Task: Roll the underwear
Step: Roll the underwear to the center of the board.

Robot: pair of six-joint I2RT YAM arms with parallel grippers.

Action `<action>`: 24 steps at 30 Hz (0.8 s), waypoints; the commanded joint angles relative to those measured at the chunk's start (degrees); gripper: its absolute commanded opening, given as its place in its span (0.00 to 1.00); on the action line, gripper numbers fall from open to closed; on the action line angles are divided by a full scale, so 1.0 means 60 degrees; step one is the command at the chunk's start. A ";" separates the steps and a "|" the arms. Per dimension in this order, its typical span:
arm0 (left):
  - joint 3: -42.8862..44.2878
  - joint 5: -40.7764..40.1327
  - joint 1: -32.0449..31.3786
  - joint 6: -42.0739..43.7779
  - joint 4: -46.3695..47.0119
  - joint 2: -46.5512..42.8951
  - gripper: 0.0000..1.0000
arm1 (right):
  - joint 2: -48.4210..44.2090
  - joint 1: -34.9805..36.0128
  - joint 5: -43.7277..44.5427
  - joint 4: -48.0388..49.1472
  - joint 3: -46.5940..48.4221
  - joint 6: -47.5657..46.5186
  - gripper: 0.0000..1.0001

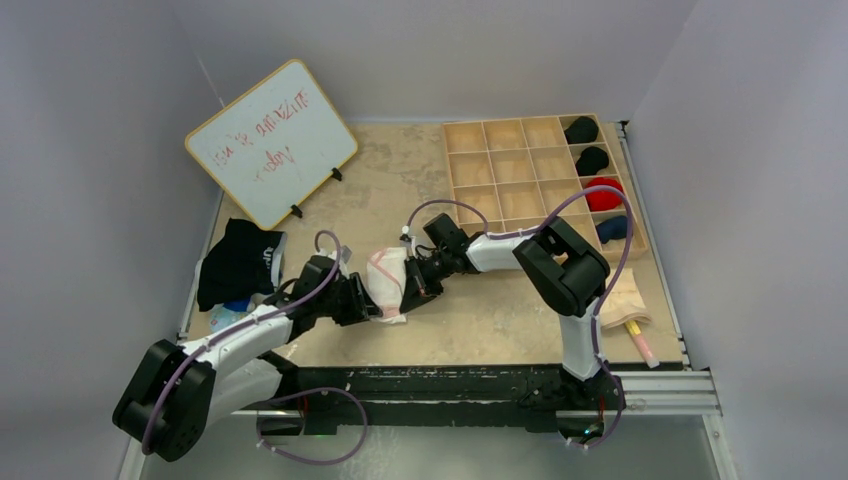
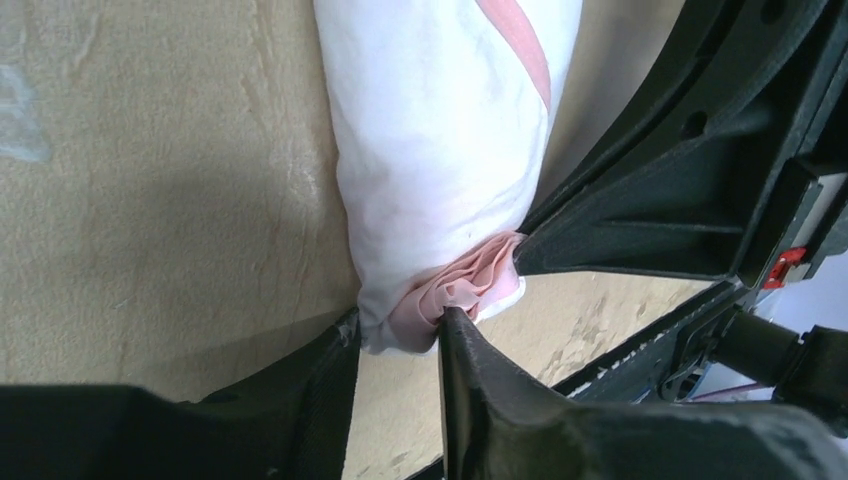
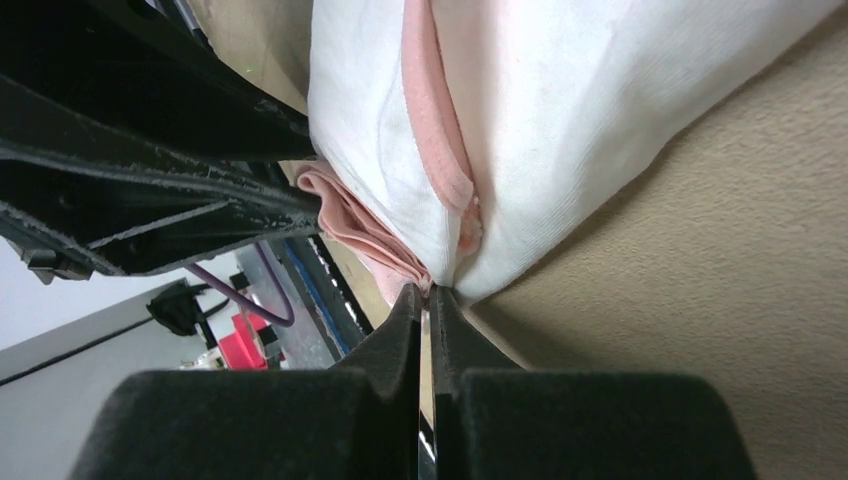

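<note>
Two pincers meet at the rolled underwear (image 1: 388, 282) on the counter (image 1: 500, 320). Its pink-edged end is clamped in the right pincer (image 3: 427, 292); the left pincer (image 2: 398, 330) apparently nips the same end. Soft, light, prone to unrolling: hold the bunched ends.

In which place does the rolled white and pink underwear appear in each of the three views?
Top external: the underwear roll sits just left of the picture's centre.
Left wrist: upper centre, running down to the left hand.
Right wrist: upper right, just above the right hand.
Shared landmark: its pink band, seen in all three.
</note>
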 commanded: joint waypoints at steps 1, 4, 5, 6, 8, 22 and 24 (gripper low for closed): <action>-0.0055 -0.0665 -0.0055 -0.0353 0.0310 0.0108 0.29 | 0.0015 -0.0052 0.0352 -0.0359 0.0098 -0.0308 0.02; -0.0226 -0.0826 -0.0048 -0.0646 0.0333 0.0064 0.23 | -0.0092 -0.0052 0.0366 -0.0274 0.0038 -0.0303 0.06; -0.0269 -0.0873 -0.0055 -0.0726 0.0329 0.0059 0.21 | -0.0139 -0.0052 0.0365 -0.0228 0.0010 -0.0297 0.08; -0.0320 -0.0877 -0.0055 -0.0789 0.0338 0.0059 0.19 | -0.0202 -0.0052 0.0361 -0.0201 -0.0019 -0.0285 0.09; -0.0401 -0.0866 -0.0055 -0.0847 0.0384 0.0058 0.16 | -0.0388 -0.0052 0.0379 -0.0115 -0.0086 -0.0302 0.12; 0.0393 -0.0399 -0.0055 -0.0492 -0.0308 0.0390 0.08 | -0.4777 -0.0006 0.3675 0.3772 -0.2888 -0.2986 0.42; 0.0563 -0.0330 -0.0055 -0.0451 -0.0521 0.0476 0.08 | -0.5799 -0.0019 0.4249 0.4977 -0.3763 -0.3708 0.50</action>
